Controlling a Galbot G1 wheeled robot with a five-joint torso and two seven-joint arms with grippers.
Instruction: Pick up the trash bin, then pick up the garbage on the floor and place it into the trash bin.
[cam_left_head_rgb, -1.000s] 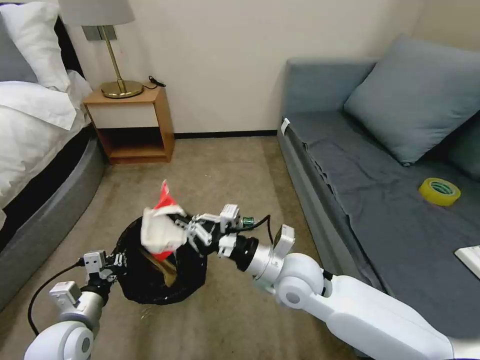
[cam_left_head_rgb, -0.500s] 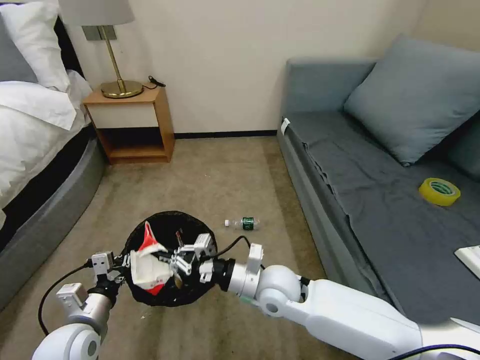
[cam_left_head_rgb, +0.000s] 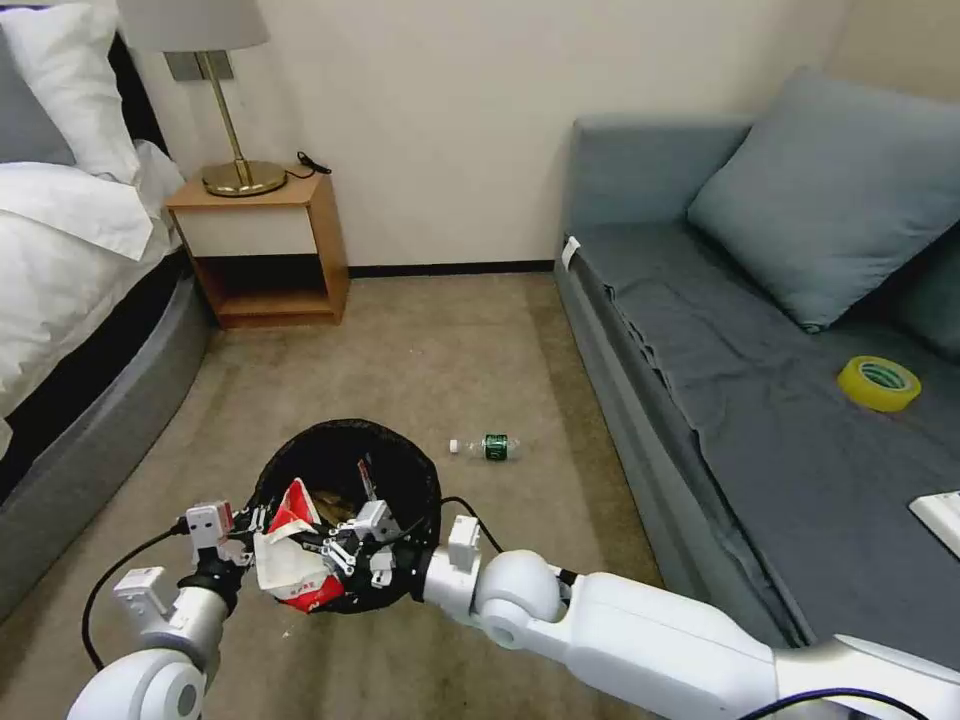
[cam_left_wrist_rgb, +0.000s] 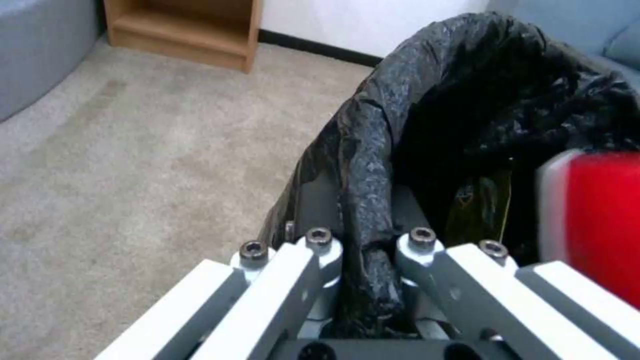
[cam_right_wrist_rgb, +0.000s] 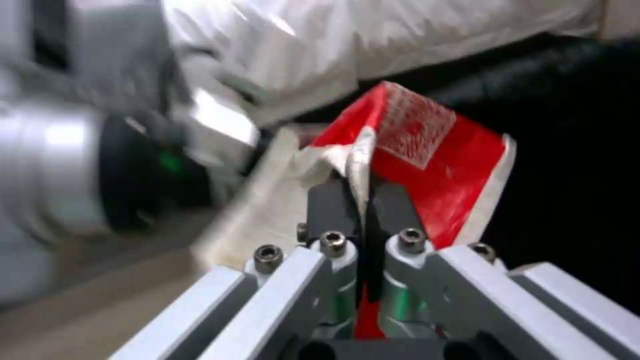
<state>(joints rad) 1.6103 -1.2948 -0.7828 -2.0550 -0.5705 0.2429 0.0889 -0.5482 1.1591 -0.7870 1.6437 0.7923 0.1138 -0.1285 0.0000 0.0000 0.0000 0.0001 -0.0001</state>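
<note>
Left gripper, lower left of frame, jaws clenched on bin rim, bin lifted off floor. Right gripper jaws clamped on red-and-white packet, at bin's near rim. Advice: bring packet fully over opening before letting go; hold bin level. Bottle on carpet, frame centre.

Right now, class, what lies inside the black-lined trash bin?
Inside the trash bin, brownish gold litter shows near the bottom. The red-and-white packet, held by the right gripper, hangs over the near rim and covers whatever lies beneath it.
</note>
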